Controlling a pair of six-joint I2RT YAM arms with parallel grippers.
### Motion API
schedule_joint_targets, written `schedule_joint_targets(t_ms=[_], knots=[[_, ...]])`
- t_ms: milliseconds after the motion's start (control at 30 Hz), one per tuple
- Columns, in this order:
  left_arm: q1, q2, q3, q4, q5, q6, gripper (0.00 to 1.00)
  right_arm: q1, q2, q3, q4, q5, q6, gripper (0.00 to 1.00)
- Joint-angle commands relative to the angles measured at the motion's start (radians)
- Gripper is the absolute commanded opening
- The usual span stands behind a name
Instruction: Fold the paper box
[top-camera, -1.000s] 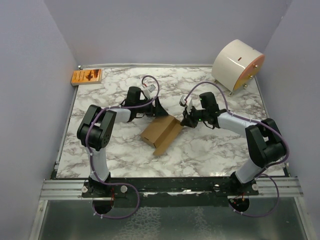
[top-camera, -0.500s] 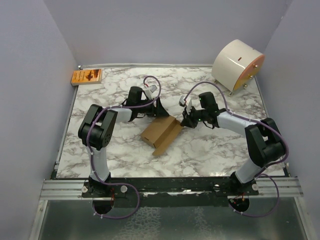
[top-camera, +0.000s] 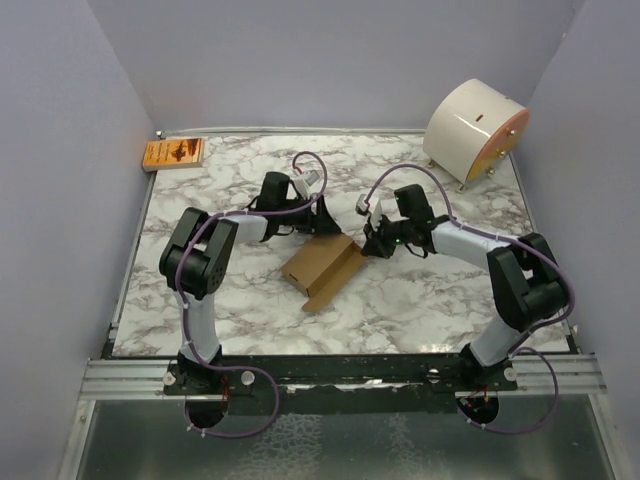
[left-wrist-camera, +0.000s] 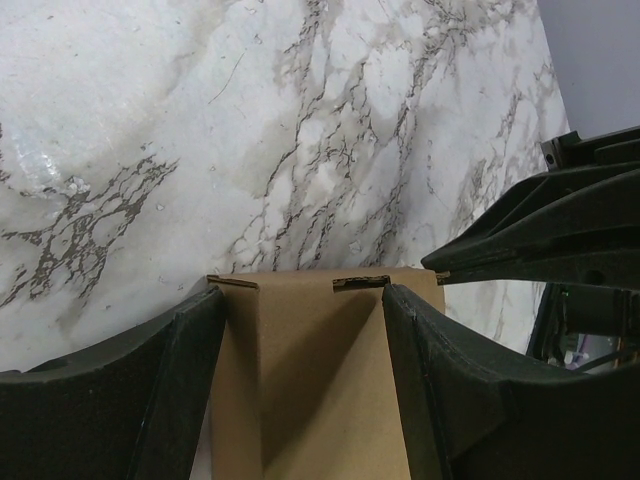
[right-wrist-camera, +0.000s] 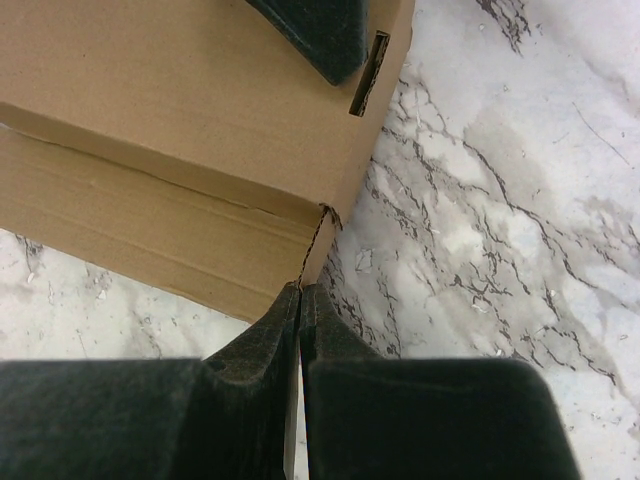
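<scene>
Marble tabletop under the paper box looks slick, so the half-formed brown carton may skid if the two grippers flanking it push unevenly. The left gripper sits at the box's far end, fingers spread wide over a panel; closing off the crease could crush that wall. The right gripper is pressed closed at the box's right corner seam. Whether cardboard is caught I cannot tell, and a tug there could tear it
</scene>
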Motion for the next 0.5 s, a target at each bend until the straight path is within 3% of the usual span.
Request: schedule_joint_targets(t_ms=[0,467], knots=[[-0.041,0.027,0.021,-0.017,0.055,0.009,0.66,0.013,0.023,0.052,0.022,0.02,-0.007,0.01],[-0.07,0.045,0.053,-0.045,0.035,0.019,0.67,0.013,0.052,0.076,-0.006,0.064,-0.006,0.02]])
